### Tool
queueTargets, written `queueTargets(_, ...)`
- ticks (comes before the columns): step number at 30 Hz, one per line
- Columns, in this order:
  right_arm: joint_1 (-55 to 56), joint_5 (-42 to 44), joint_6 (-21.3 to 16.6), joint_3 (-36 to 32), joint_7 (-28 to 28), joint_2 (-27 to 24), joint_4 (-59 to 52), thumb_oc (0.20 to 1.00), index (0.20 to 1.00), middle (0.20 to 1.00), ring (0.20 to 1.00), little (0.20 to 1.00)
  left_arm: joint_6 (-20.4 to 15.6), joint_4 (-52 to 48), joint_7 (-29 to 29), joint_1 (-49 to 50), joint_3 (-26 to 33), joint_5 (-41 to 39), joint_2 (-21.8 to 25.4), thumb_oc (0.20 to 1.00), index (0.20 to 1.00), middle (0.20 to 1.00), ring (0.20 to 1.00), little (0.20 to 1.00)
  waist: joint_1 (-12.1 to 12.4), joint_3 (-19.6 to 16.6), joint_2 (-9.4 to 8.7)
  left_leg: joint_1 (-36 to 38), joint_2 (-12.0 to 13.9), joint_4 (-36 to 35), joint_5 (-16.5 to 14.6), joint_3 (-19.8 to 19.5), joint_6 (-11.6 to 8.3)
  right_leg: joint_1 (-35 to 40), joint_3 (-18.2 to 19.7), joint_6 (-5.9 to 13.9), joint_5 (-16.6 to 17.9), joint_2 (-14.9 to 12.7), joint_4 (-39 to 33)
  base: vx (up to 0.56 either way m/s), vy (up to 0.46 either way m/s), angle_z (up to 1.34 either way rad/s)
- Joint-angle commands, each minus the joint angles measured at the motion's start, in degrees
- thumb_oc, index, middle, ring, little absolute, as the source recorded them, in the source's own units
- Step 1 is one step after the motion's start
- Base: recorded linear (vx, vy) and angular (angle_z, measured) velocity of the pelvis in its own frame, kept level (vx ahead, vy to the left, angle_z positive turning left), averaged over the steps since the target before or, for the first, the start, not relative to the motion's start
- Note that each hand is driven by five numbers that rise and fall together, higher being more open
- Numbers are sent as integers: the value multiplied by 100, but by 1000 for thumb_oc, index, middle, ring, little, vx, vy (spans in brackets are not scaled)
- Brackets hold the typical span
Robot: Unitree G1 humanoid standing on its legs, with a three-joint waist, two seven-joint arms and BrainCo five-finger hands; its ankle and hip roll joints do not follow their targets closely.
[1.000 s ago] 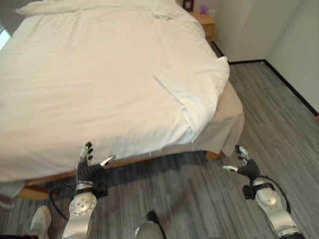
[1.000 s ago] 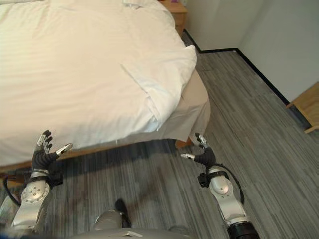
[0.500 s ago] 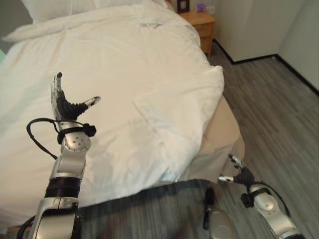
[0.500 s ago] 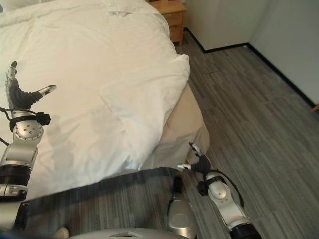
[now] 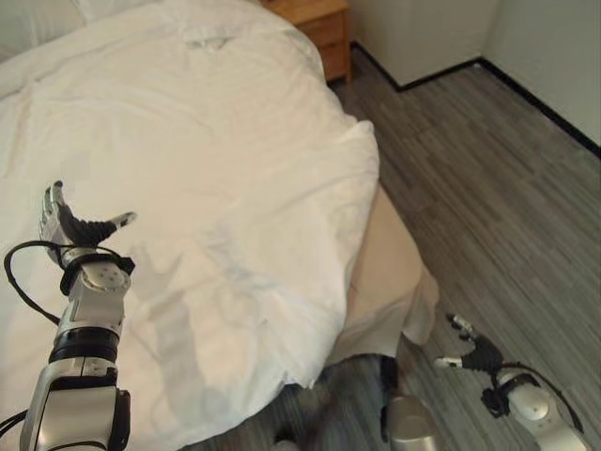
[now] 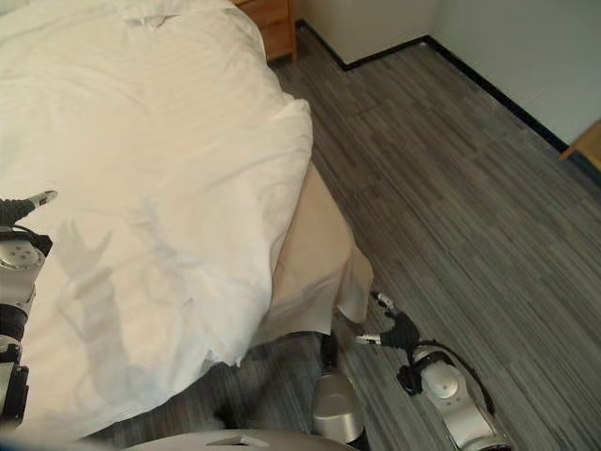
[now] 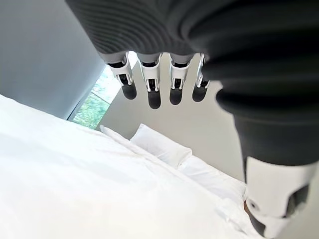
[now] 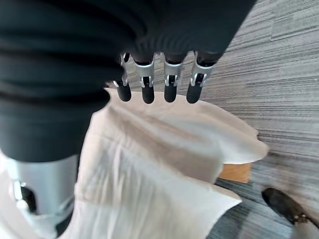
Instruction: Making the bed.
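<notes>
The right hand (image 5: pixel 479 351) is the nearest item, low at 5 o'clock in the head views, over the grey plank floor (image 5: pixel 488 178). Its fingers are straight and spread and hold nothing. Its wrist view shows the fingers (image 8: pixel 146 88) extended above the beige bed skirt (image 8: pixel 149 164), clear of the cloth.

The left hand (image 5: pixel 68 225) stands at 9 o'clock, raised above the white duvet (image 5: pixel 197 188). Its fingers are straight, the thumb is set apart, and the palm is empty. Its wrist view shows the fingers (image 7: pixel 152 89) free in air, with the pillows (image 7: pixel 162 147) lying beyond them at the head of the bed.

Change since one second ago: both hands then sat low at the foot of the bed. The left hand rose over the duvet half a second ago and has now dropped lower and further left in the view. The whole picture has also shifted, so the camera has moved; the bed corner now lies at the centre.

Meaning for the task: no grasp is made yet. The duvet corner (image 5: pixel 362 150) at 1 o'clock hangs off the mattress edge, with the skirt exposed beneath at 4 o'clock, and creases run across the near part. Smoothing is judged to remain.

Farthest, at 12 o'clock, is a wooden nightstand (image 5: pixel 315 23).
</notes>
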Motion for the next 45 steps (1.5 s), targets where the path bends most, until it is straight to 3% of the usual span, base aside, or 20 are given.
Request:
queueTargets(1,-91,162,-268,134,-81,15,-286,1000,1000,1000,1000,1000,-246,68,57,-576,2,-103,341,1000,1000,1000,1000,1000,-383,110,-61,-41,135,93,383,273,-258,142,242,773,-772,-374,372,-137,102,-83)
queueTargets(2,-148,216,-304,220,-86,63,-316,1000,1000,1000,1000,1000,-315,290,5,-735,-119,-217,296,1000,1000,1000,1000,1000,-511,127,-80,-20,125,93,366,441,-251,-93,372,798,-660,-372,383,-91,72,-76)
queueTargets(5,-155,257,-304,213,-96,122,-343,1000,1000,1000,1000,1000,-372,393,-30,-802,-174,-283,269,1000,1000,1000,1000,1000,-497,94,-93,-50,114,93,363,535,-245,-223,456,821,-588,-379,362,-32,34,-64)
queueTargets(11,-152,266,-305,156,-178,336,-278,1000,1000,1000,1000,1000,-530,368,-256,-848,-413,-468,-217,1000,1000,1000,1000,1000,-627,99,-95,-85,47,93,277,743,-207,-452,704,935,-398,-430,202,12,10,-45)
queueTargets(18,-42,171,-160,34,-316,478,-85,1000,1000,1000,1000,1000,-363,602,-343,-939,-477,-1026,-1322,1000,1000,1000,1000,1000,-605,87,17,68,-76,93,141,761,-112,-397,692,985,-364,-558,180,47,-2,-10)
queueTargets(22,-78,79,-62,17,-352,525,-23,1000,1000,1000,1000,1000,-392,519,-398,-454,-335,-1619,-2118,1000,1000,1000,1000,1000,-567,91,94,147,-122,93,100,738,-74,-326,679,970,-372,-588,169,31,1,1)
queueTargets(23,-75,79,-61,17,-352,522,-25,1000,1000,1000,1000,1000,-390,514,-396,-449,-333,-1619,-2121,1000,1000,1000,1000,1000,-568,89,96,148,-122,93,100,738,-74,-325,679,970,-372,-588,169,38,2,-1)
queueTargets(25,-75,48,-17,-50,-354,507,-62,1000,1000,1000,1000,1000,-348,403,-553,180,-210,-1844,-2580,1000,1000,1000,1000,1000,-523,76,167,209,-124,93,77,727,-61,-235,681,947,-403,-601,154,57,10,-1)
queueTargets(26,-120,29,-7,-53,-302,483,-100,1000,1000,1000,1000,1000,-246,946,-717,478,-176,-1838,-2805,275,275,275,275,275,-539,37,188,264,-106,93,73,741,-54,-176,694,927,-431,-582,146,50,7,0)
queueTargets(27,-114,29,-6,-53,-300,475,-103,1000,1000,1000,1000,1000,-262,971,-727,471,-174,-1839,-2808,275,275,275,275,275,-540,37,193,271,-104,93,70,743,-56,-169,695,926,-433,-580,146,83,18,1)
queueTargets(28,-114,-1,-1,-52,-268,443,-96,1000,1000,1000,1000,1000,-202,1377,-856,565,-155,-1848,-2909,200,200,200,200,200,-562,19,199,353,-99,93,25,764,-53,-97,694,932,-489,-576,154,58,2,-1)
queueTargets(31,-30,-50,-21,-79,-161,329,-252,1000,1000,1000,1000,1000,-138,2093,-1111,628,-127,-1924,-3008,200,200,200,200,200,-650,-109,233,447,-49,93,46,835,-85,-24,726,896,-500,-518,135,78,-11,-4)
queueTargets(34,85,-56,-23,-126,-124,240,-335,1000,1000,1000,1000,1000,-184,1998,-1130,432,-259,-1925,-3020,200,200,200,200,200,-715,-187,263,503,-14,93,60,849,-112,43,702,877,-527,-495,137,83,-43,1)
queueTargets(41,107,-183,11,123,-105,276,-94,1000,1000,1000,1000,1000,-405,-201,-704,-1089,-1589,-1570,-3080,200,200,200,200,200,-950,-486,314,682,4,93,62,961,-118,213,793,926,-594,-475,115,17,-89,2)
queueTargets(45,81,-213,26,204,-73,318,-13,1000,1000,1000,1000,1000,-409,-532,-681,-1318,-1777,-1461,-3162,200,200,200,200,200,-1030,-539,318,738,10,93,84,1069,-114,186,890,933,-542,-459,103,15,-48,-20)
